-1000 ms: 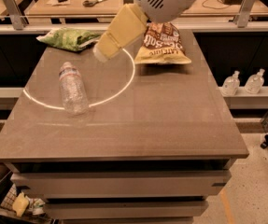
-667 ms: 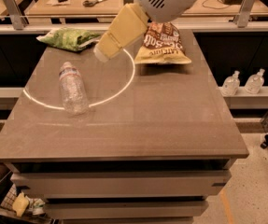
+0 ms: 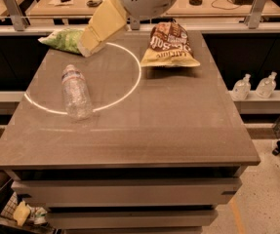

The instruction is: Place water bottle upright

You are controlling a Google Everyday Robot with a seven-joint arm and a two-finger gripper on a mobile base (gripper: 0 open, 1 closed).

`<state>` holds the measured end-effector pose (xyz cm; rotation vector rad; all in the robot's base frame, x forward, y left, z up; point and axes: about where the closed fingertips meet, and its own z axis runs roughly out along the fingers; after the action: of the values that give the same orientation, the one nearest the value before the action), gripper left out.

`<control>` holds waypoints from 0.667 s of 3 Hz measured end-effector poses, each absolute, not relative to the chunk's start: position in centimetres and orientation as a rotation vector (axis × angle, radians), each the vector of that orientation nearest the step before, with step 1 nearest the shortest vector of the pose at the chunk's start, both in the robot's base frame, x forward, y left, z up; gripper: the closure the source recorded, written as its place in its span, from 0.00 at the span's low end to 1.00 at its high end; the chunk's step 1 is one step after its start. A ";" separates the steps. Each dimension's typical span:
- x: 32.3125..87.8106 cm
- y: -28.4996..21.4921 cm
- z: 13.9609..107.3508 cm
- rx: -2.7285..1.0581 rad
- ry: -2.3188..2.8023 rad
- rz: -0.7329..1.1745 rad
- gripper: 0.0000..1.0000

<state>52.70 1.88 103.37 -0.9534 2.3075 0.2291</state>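
**Clear plastic lying flat, my end effector off to one side**

Grey-brown surface (image 3: 169, 126) fills the one camera view, and the water bottle (image 3: 76, 91) lies on its side on the left half. Its capped end points to the far edge and its base toward the near one. The base end rests about on the near arc of a thin white ring (image 3: 137, 77) marked on the top. The bottle is see-through and crinkled, with a pale label band just below the neck. I see no liquid in it, so I judge it light and apt to roll or skid if nudged.

My end effector (image 3: 90, 44) hangs over the far left of the surface, a pale yellow wedge slanting down and left. It is beyond the bottle's cap end and well apart from it. Its tip is just beside a green bag (image 3: 61, 38) — touching or not, I cannot tell. It is open; the bottle is clearly not in it.

A brown chip bag (image 3: 170, 45) lies at the far right, clear of the bottle. Two small nozzle-topped bottles (image 3: 254, 86) stand on a ledge beyond the right edge — not mine to move.

Standing the bottle up is not yet begun. I judge a grip across its body comes first.
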 end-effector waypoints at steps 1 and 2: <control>53.4 3.8 101.2 -0.844 2.416 0.224 0.00; 54.1 5.3 99.0 -0.753 2.501 0.213 0.00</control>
<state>54.07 5.26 99.04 -0.7526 2.5009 0.2129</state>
